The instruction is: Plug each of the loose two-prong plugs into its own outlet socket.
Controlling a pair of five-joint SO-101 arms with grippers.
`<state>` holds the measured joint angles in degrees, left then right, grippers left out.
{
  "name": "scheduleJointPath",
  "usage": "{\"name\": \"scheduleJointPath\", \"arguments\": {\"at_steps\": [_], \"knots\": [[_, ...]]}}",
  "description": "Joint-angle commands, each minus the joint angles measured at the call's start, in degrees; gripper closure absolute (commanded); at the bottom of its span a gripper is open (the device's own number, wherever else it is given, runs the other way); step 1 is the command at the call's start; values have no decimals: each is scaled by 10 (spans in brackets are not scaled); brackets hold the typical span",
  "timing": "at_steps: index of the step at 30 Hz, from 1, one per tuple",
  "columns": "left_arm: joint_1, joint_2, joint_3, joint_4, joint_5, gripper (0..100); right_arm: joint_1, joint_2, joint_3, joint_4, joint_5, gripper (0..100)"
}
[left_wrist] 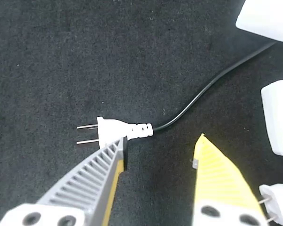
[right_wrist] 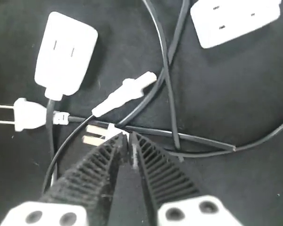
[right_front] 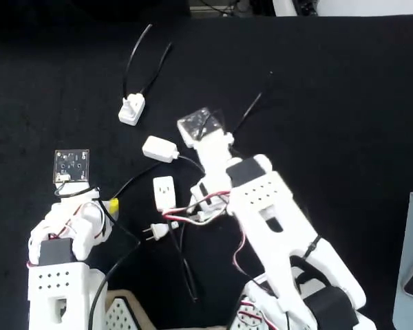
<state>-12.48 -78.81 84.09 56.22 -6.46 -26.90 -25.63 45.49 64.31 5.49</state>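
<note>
Lying beside left pincer (left_wrist: 162, 140), at its grey fingertip (left_wrist: 115, 148): a two-prong plug (left_wrist: 115, 132)

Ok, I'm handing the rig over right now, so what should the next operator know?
Left gripper: jaws open, the gray one's tip at a loose plug lying on the cloth.
Right gripper: jaws shut, empty, by a second plug, prongs sticking out.
A third plug lies free. Single socket and double socket show empty slots.
Done: one plug seated, in the socket at the back. To do: the remaining plug-ins.
</note>
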Motion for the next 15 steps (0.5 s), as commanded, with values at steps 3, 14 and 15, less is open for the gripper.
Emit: {"name": "scheduleJointPath", "arguments": {"at_steps": [3, 14, 15], "knots": [[-6, -6, -6, -11, -4, 762, -47, -19, -18, 9, -89, 983], [-6, -6, -6, -11, -4, 762, -55, -15, -88, 173, -306, 737], [-6, -6, -6, -11, -4, 762, -55, -9, -88, 178, -314, 713]]}}
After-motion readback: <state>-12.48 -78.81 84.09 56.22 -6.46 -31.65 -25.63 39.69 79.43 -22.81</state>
